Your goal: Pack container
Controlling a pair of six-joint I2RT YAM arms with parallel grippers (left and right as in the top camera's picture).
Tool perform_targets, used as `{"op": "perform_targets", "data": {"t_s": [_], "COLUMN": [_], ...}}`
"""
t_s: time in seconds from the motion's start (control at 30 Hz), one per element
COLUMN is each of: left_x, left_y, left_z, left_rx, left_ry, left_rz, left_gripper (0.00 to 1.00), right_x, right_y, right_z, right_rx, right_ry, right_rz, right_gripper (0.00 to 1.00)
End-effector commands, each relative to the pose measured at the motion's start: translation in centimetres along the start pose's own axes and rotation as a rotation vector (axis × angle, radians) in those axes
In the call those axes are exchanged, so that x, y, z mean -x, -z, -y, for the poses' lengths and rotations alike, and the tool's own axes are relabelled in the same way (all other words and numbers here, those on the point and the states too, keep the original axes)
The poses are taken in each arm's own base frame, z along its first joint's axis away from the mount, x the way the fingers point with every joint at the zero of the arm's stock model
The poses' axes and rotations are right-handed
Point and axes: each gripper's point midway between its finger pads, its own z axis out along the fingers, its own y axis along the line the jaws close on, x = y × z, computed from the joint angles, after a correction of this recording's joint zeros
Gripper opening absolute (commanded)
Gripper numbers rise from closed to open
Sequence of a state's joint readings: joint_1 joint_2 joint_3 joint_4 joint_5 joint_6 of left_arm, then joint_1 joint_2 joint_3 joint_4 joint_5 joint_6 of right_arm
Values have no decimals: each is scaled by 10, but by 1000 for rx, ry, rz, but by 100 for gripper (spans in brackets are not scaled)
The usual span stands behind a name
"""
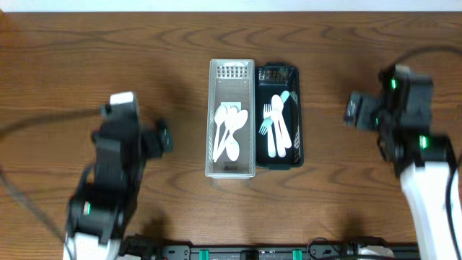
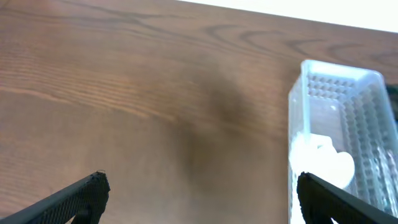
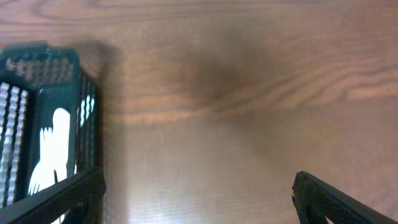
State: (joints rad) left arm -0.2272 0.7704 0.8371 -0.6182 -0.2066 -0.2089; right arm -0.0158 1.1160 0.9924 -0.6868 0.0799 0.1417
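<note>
A clear plastic basket [image 1: 231, 170] stands at the table's middle and holds white plastic spoons [image 1: 229, 130]. Beside it on the right, a dark basket [image 1: 297, 133] holds white plastic forks [image 1: 277, 126] and a pale blue utensil [image 1: 284, 97]. My left gripper [image 1: 163, 137] is open and empty, left of the clear basket, which also shows in the left wrist view [image 2: 373, 118]. My right gripper [image 1: 351, 110] is open and empty, right of the dark basket, which also shows in the right wrist view [image 3: 87, 112]. Both sets of fingers [image 2: 199, 193] [image 3: 199, 193] hover over bare wood.
The wooden table [image 1: 108, 50] stretches around both baskets. Black cables [image 1: 29, 195] run along the left arm and near the right arm [image 1: 426, 54]. A dark rail [image 1: 253, 251] lies along the front edge.
</note>
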Motion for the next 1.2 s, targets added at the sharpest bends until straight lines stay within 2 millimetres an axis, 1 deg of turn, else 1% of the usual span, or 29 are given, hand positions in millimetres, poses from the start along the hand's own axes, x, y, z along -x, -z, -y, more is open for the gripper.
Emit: {"op": "perform_targets", "data": {"t_s": [0.0, 0.1, 0.17, 0.27, 0.37, 0.47, 0.57, 0.63, 0.9, 1.0, 1.17], "left_x": [-31, -47, -55, -51, -49, -50, -50, -50, -50, -50, -50], "left_y": [10, 21, 25, 33, 37, 36, 36, 36, 36, 36, 36], "left_z": [-7, -14, -18, -19, -19, -20, -20, -20, -20, -20, -20], "left_rx": [-26, -43, -52, -67, -71, -71, -70, -70, -70, -70, -70], "left_ry": [-27, -67, -82, -62, -57, -58, -57, -58, -58, -58, -58], "left_rz": [33, 100, 144, 213, 230, 227, 226, 225, 225, 225, 225], "left_gripper": [98, 98, 98, 98, 98, 98, 98, 98, 98, 98, 98], "right_x": [-24, -41, -58, -80, -100, -116, -126, -130, -130, -127, -122], "right_y": [21, 35, 38, 38, 35, 35, 36, 36, 36, 41, 50], "right_z": [0, 8, 13, 18, 21, 24, 26, 26, 26, 19, 17], "right_rx": [12, -21, -32, -42, -53, -64, -72, -74, -74, -44, -29], "right_ry": [-9, -2, -1, 5, 15, 24, 30, 32, 32, 55, 52], "right_rz": [70, 113, 108, 63, -4, -70, -113, -127, -127, -95, -41], "right_gripper": [99, 99, 99, 99, 99, 99, 99, 99, 99, 99, 99]}}
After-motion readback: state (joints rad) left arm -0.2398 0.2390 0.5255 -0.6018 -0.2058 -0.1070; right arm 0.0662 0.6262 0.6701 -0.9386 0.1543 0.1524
